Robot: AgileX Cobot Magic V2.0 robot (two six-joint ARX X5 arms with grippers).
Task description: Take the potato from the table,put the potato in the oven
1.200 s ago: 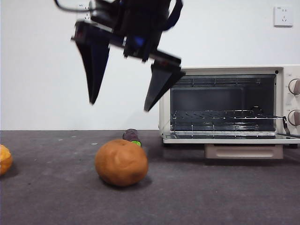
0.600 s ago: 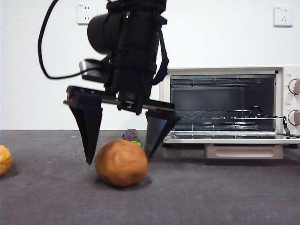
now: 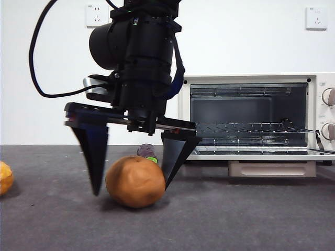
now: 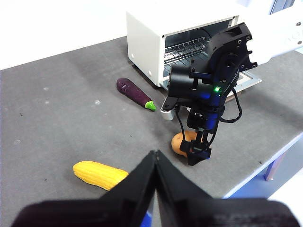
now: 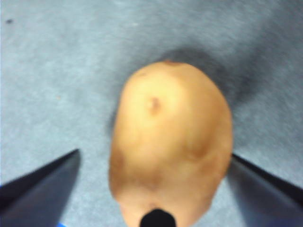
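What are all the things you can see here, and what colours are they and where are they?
potato: one, orange-brown, on the table between the right gripper's open jaws
oven: one, cream-white, door open, behind and beside the potato
eggplant: one, purple with a green tip, near the oven
corn: one, yellow, lying apart from the rest
table: one, dark grey
wall sockets: two, white
right gripper: black, straddling the potato
left gripper: black, jaws shut, waiting away from the potato
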